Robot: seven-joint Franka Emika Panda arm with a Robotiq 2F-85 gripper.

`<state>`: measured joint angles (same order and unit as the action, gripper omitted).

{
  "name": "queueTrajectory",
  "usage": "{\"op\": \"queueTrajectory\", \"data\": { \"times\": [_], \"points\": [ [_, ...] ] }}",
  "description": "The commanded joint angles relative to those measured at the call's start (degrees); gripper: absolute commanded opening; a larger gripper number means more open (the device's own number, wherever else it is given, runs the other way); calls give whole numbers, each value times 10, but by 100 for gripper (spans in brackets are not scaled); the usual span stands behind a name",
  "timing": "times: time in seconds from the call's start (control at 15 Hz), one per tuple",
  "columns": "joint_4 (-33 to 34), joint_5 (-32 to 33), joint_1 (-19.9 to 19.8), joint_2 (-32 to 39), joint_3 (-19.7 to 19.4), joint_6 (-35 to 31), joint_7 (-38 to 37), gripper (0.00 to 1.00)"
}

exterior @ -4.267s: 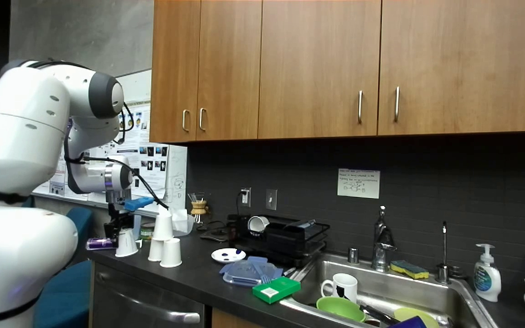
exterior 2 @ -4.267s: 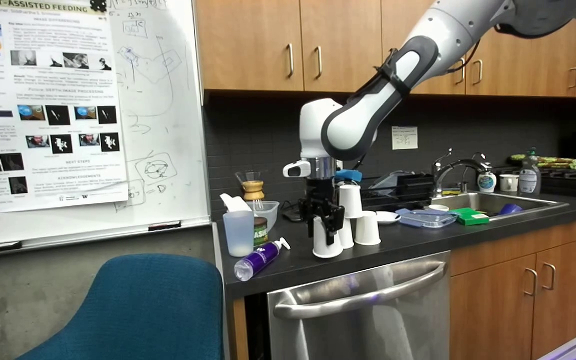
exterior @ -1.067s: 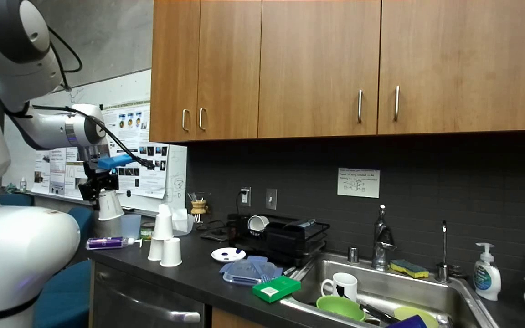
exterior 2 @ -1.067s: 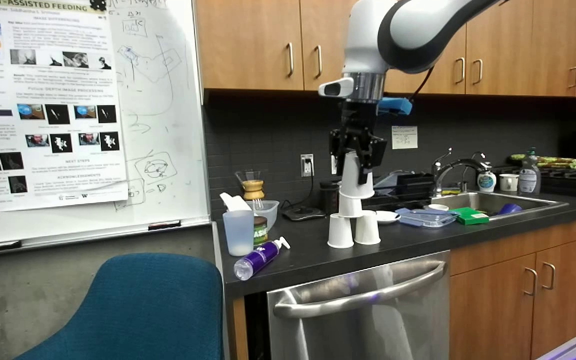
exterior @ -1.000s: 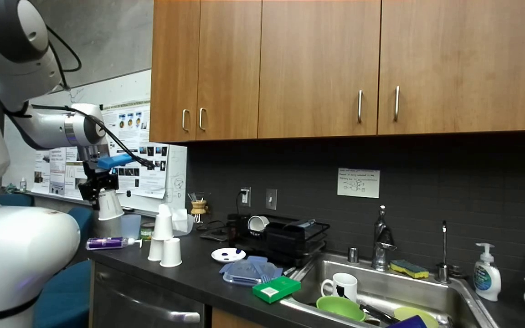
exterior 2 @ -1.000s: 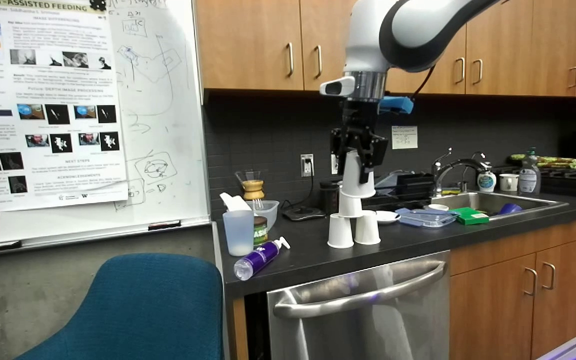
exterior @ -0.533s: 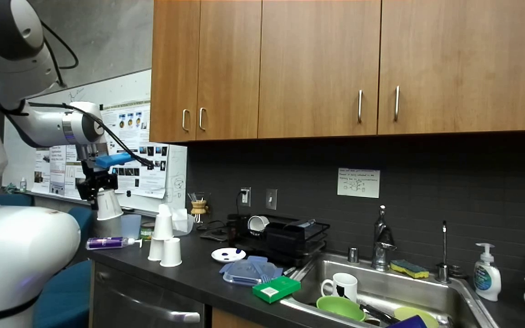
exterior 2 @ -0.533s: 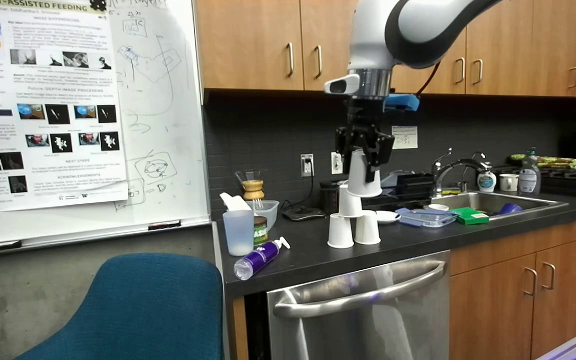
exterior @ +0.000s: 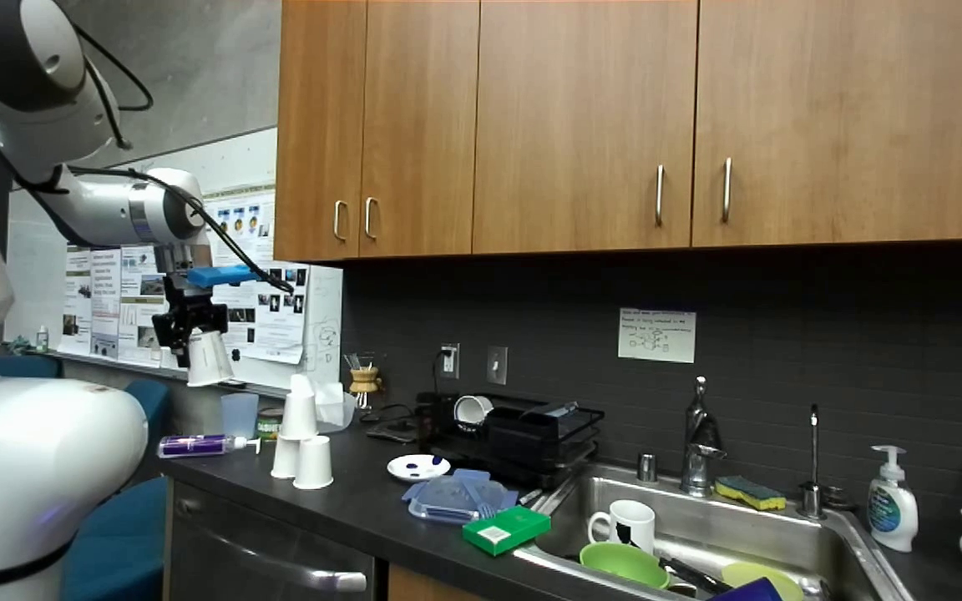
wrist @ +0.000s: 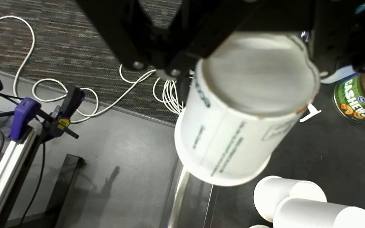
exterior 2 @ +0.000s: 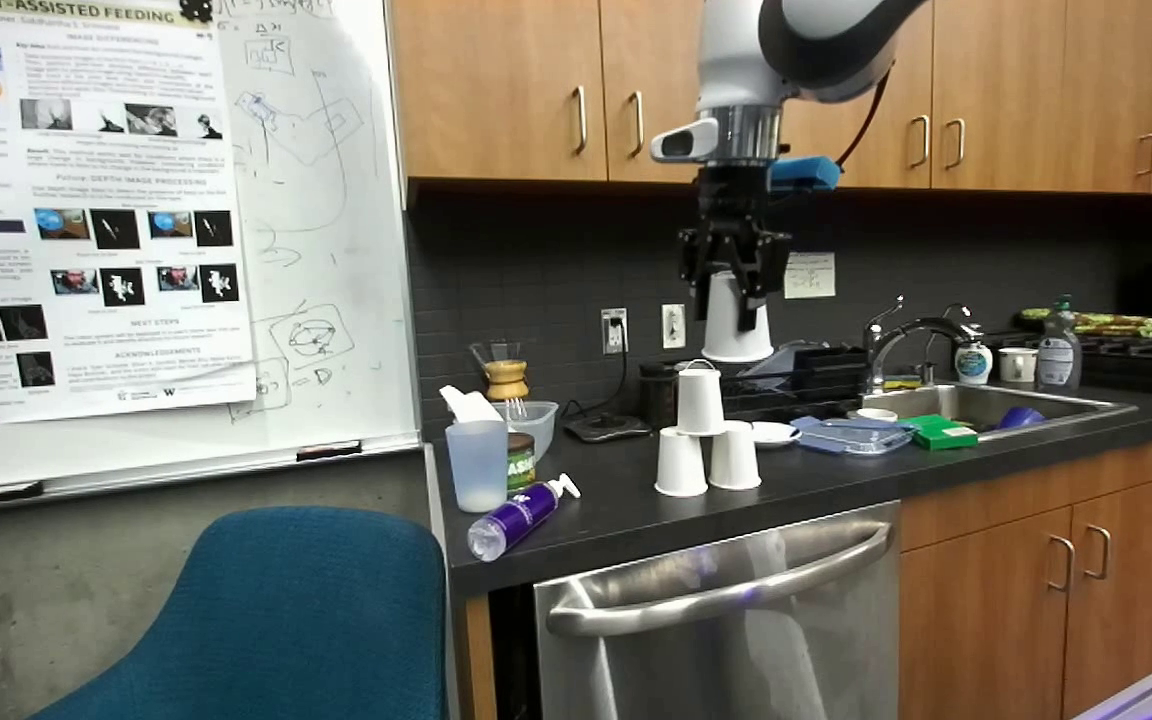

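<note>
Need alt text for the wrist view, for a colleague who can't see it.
The gripper is closed on an upside-down white cup, its base in clear view and printing on its side. More white cups show at lower right over the dark counter, with a green-labelled cashew can at right. White cable loops over carpet at upper left.

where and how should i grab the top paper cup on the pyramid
Probably best with a pinch from straight above, across the upper wall of the top paper cup: it stands upside down, narrow base up, its wall flaring to a rim set on the two lower paper cups. The gripper holds another paper cup, so that should go down first.
</note>
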<state>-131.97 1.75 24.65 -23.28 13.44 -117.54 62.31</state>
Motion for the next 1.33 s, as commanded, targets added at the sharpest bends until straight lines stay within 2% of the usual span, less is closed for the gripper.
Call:
{"op": "queueTrajectory", "data": {
  "times": [0.0, 1.27],
  "points": [
    [35, -10, -2, -3, -12, 44, 19, 42],
    [135, -12, -39, 80, -31, 94, 79, 42]
  ]
}}
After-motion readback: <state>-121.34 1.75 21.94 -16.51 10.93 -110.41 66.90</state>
